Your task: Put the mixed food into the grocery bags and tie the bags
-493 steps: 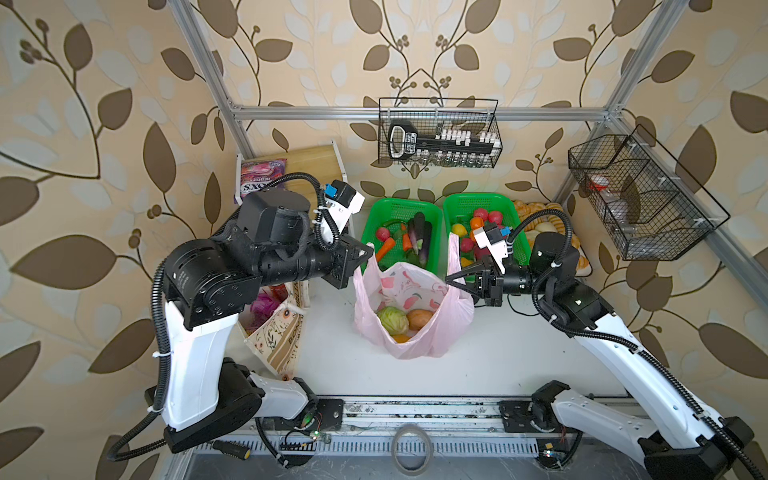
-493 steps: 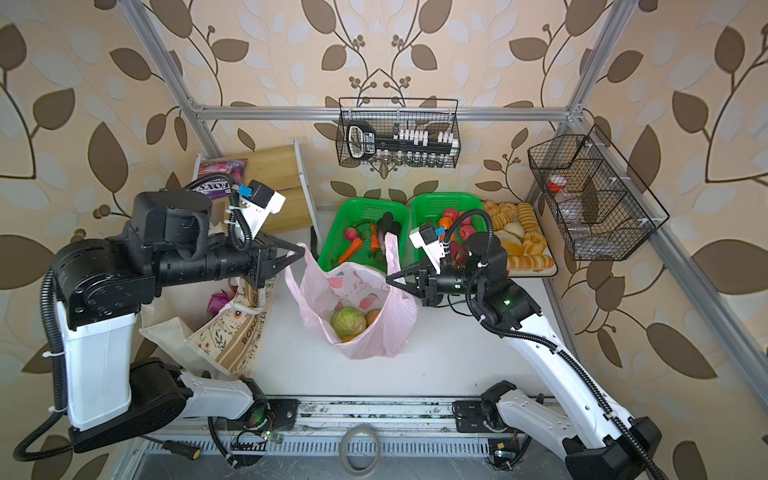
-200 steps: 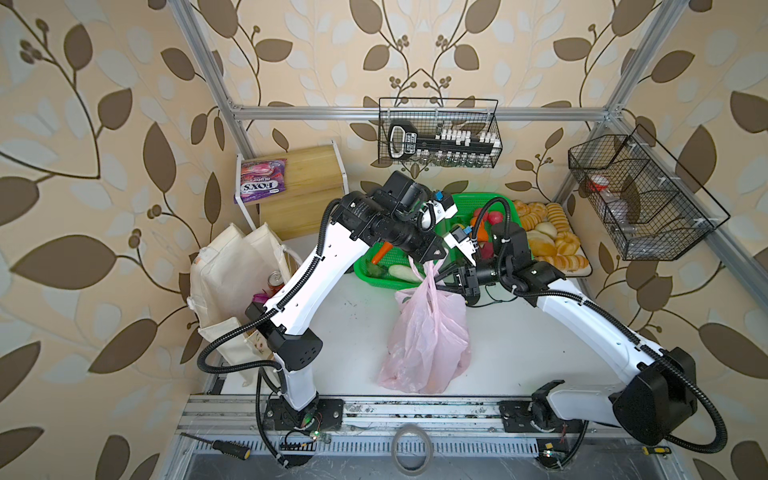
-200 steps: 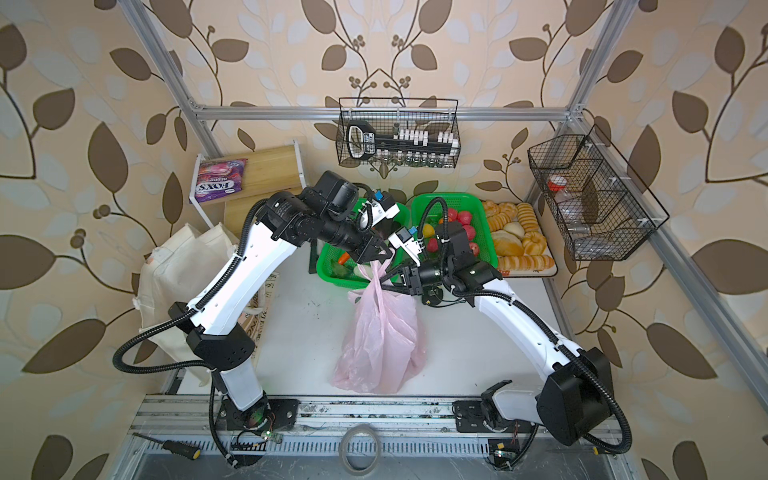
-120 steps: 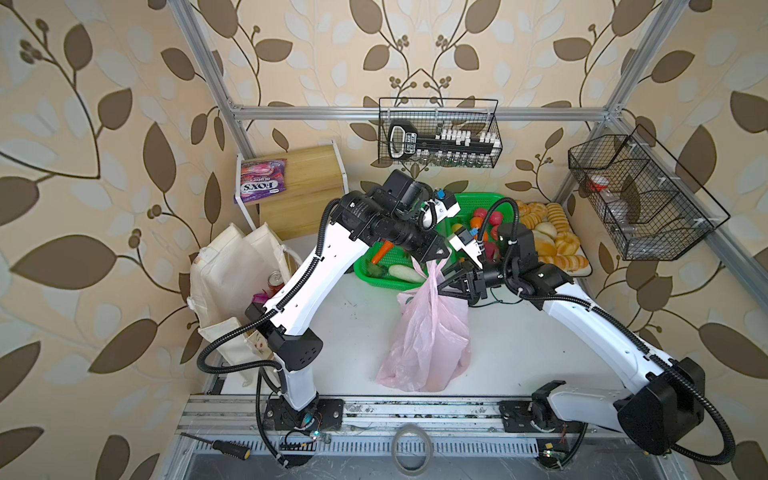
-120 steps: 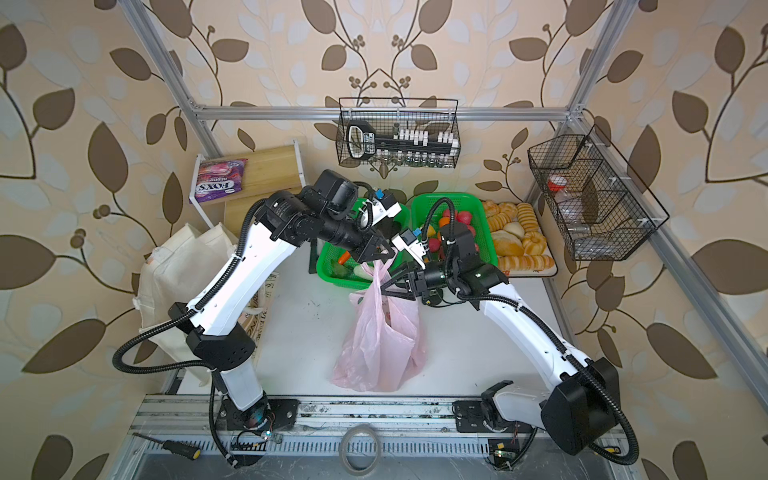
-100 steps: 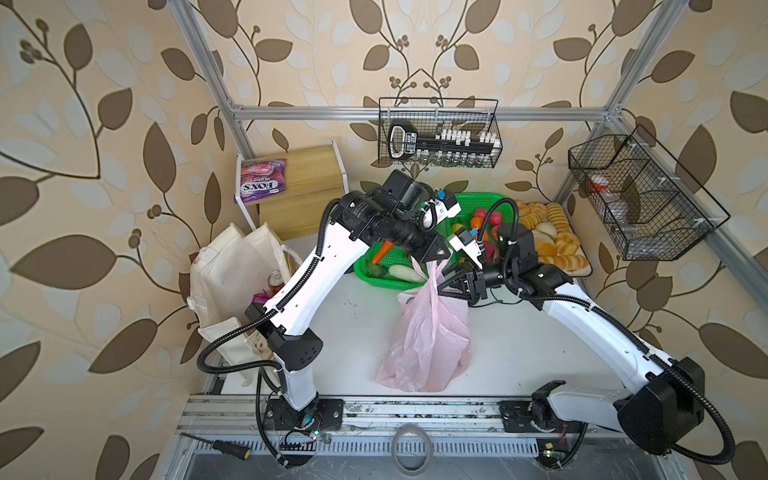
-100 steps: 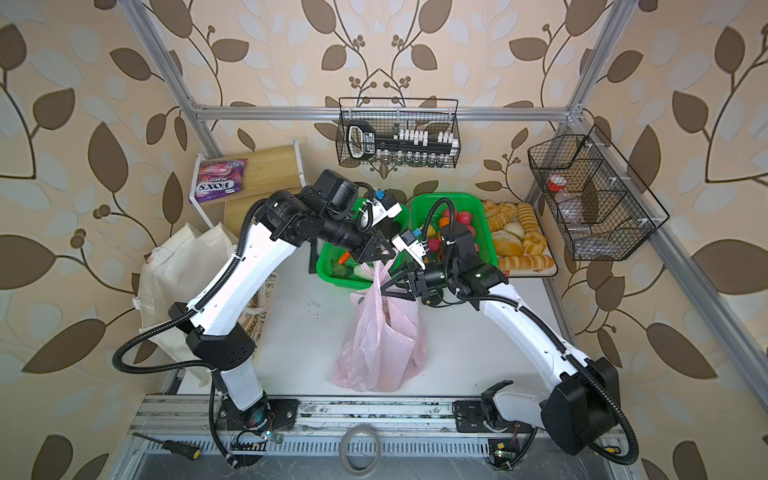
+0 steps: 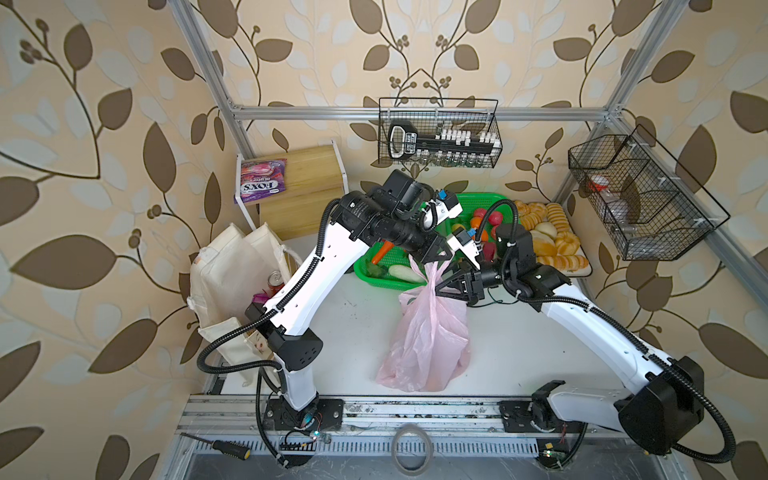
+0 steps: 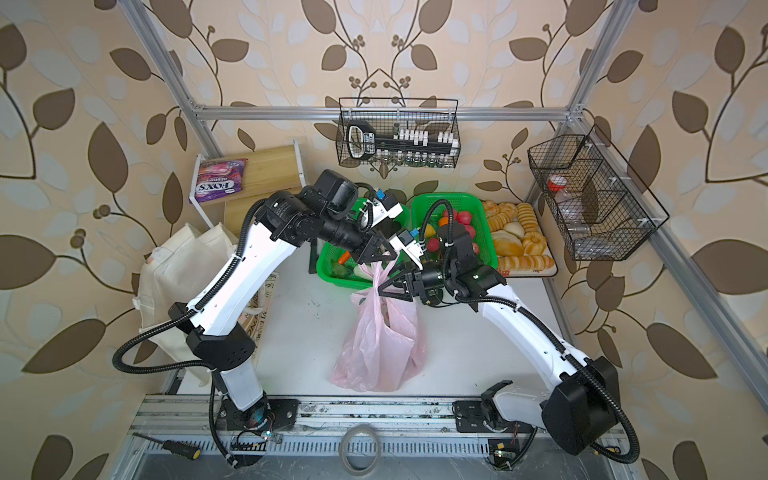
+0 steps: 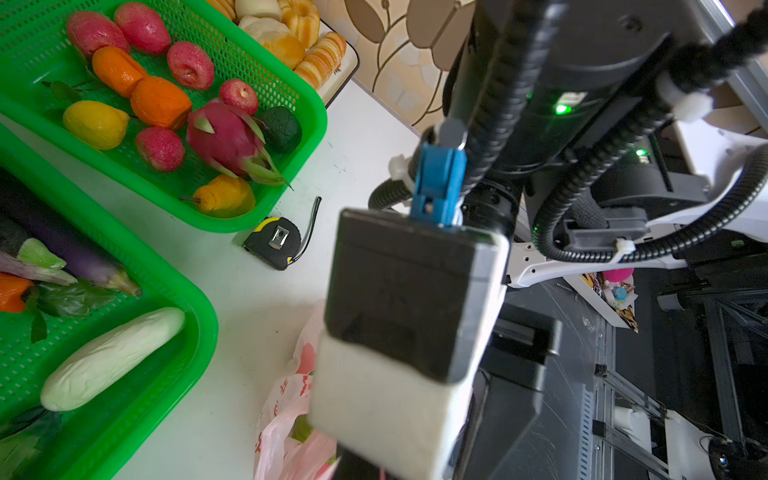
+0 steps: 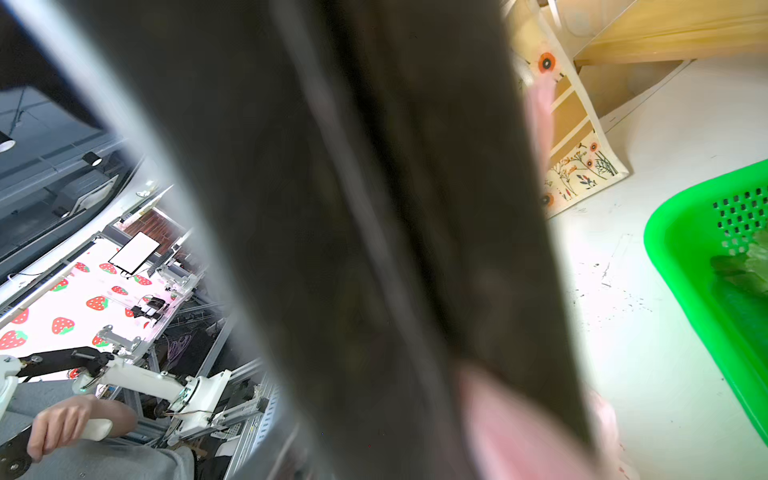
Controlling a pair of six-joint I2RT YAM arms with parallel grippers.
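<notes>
Two tools meet at the gathered neck of the pink bag (image 9: 428, 345), just past the near rim of a green basket (image 9: 382, 283). In both top views the left tool (image 9: 432, 261) is fully closed and pinches the twisted handles from above. The right tool (image 9: 441, 285) comes in from the right just under that pinch, its jaws apart in a V with a finger on either side of the neck. It clamps nothing, and I cannot tell whether its pads touch the plastic. The bag hangs stretched below the left tool, with its bulged bottom on the counter (image 9: 353, 324) near the front rail. Its long axis runs from the pinched handles down to that bottom, so in a top view the neck points at the baskets and the body points at the rail. Something orange shows through the film low down, but the other contents are too blurred to name. In the left wrist view only a printed pink fold shows beside the counter, with a tape measure (image 11: 274, 243) nearby. The right wrist view is mostly blocked by a dark blur. The canvas tote (image 9: 232, 274) stands at the counter's left edge, well apart from both tools, mouth up, with the red soda can (image 9: 275, 277) inside.
</notes>
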